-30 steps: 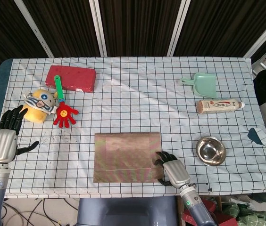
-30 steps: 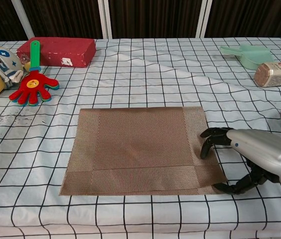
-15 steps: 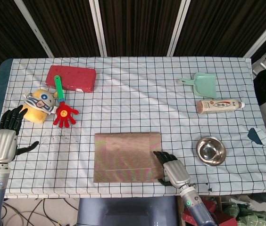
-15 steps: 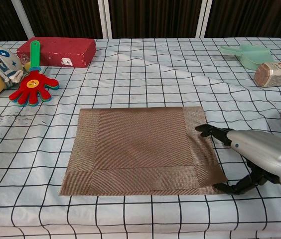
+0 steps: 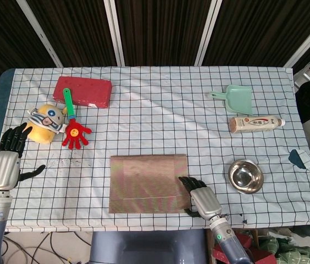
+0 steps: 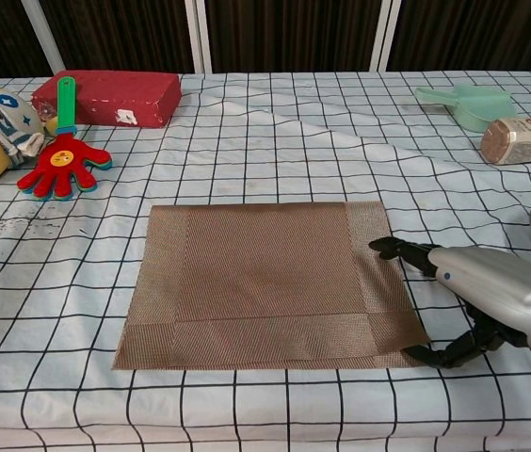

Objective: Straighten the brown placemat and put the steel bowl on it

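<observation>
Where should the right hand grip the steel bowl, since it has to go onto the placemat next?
Probably the near-left rim of the steel bowl, coming from above and from the brown placemat side, where the right hand already sits. The bowl stands upright and open, so a thumb-and-fingers pinch over its thin rim looks easiest.

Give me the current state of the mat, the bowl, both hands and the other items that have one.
brown placemat: flat on the cloth, folded in half, nothing on it.
steel bowl: upright, empty, off the mat, to its right.
right hand: fingers extended onto the mat's right edge, holding nothing.
left hand: fingers spread, empty, at the table's left edge.
bottle: lying on its side.
green dustpan: empty.
</observation>
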You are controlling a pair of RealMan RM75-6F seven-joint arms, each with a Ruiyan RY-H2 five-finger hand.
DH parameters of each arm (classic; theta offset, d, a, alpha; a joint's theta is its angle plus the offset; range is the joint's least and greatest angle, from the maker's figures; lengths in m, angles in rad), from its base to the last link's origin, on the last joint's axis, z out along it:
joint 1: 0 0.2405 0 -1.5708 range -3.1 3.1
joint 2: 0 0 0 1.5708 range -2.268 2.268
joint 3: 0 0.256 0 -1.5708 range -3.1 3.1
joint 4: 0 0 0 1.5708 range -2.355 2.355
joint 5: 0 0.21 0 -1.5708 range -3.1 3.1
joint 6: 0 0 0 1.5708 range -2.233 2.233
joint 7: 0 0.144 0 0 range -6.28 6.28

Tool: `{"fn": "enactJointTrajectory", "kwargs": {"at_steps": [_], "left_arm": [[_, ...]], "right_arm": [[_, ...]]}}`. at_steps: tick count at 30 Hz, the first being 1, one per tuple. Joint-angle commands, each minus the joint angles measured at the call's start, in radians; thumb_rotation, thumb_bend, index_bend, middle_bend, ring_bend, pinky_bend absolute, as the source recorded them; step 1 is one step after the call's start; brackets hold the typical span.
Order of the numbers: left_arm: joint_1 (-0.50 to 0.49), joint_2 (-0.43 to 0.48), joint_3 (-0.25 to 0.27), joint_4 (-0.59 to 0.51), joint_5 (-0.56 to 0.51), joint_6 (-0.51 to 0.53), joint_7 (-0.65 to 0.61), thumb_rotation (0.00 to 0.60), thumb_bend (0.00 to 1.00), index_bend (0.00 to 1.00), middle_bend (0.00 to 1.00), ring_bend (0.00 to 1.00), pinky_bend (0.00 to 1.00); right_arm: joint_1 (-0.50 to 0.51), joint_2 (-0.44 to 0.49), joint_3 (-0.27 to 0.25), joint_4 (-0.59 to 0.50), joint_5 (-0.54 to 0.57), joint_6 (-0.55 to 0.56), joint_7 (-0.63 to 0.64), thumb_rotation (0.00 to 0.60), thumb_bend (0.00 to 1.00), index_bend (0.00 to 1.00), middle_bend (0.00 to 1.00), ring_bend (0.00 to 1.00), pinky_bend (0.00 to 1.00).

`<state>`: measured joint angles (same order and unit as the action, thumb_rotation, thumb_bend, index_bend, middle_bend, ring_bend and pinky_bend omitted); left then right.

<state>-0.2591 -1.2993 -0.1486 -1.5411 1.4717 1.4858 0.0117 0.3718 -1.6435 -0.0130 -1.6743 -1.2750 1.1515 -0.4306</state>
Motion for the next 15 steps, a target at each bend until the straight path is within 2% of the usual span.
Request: {"fn": "enactJointTrajectory", "kwargs": {"at_steps": [1, 4, 6, 8, 10, 15], "left_arm": [[0.000, 0.000, 0.000, 0.000, 0.000, 0.001, 0.000, 0.600, 0.03, 0.00, 0.00, 0.00, 0.00], [0.000, 0.000, 0.000, -0.001, 0.000, 0.001, -0.001, 0.600, 0.03, 0.00, 0.00, 0.00, 0.00], [0.000, 0.000, 0.000, -0.001, 0.000, 0.000, 0.000, 0.600, 0.03, 0.00, 0.00, 0.00, 0.00], [0.000, 0.000, 0.000, -0.001, 0.000, 0.001, 0.000, 0.600, 0.03, 0.00, 0.00, 0.00, 0.00], [0.000, 0.000, 0.000, -0.001, 0.000, 0.001, 0.000, 0.600, 0.03, 0.00, 0.00, 0.00, 0.00], [0.000, 0.000, -0.001, -0.001, 0.000, 0.001, -0.001, 0.600, 0.03, 0.00, 0.00, 0.00, 0.00]], "right_arm": [[0.000, -0.001, 0.001, 0.000, -0.002, 0.000, 0.000, 0.600, 0.16, 0.00, 0.07, 0.09, 0.18], [-0.001, -0.001, 0.001, 0.001, -0.004, 0.001, 0.003, 0.600, 0.17, 0.03, 0.07, 0.09, 0.18], [-0.001, -0.001, 0.002, 0.001, -0.009, 0.003, 0.006, 0.600, 0.20, 0.15, 0.08, 0.09, 0.18], [-0.002, -0.003, 0.003, 0.003, -0.021, 0.008, 0.015, 0.600, 0.25, 0.37, 0.11, 0.10, 0.18], [-0.003, -0.006, 0.003, 0.007, -0.038, 0.015, 0.037, 0.600, 0.29, 0.47, 0.14, 0.12, 0.18], [-0.007, -0.006, 0.005, 0.017, -0.058, 0.020, 0.075, 0.600, 0.40, 0.56, 0.16, 0.12, 0.18]]}}
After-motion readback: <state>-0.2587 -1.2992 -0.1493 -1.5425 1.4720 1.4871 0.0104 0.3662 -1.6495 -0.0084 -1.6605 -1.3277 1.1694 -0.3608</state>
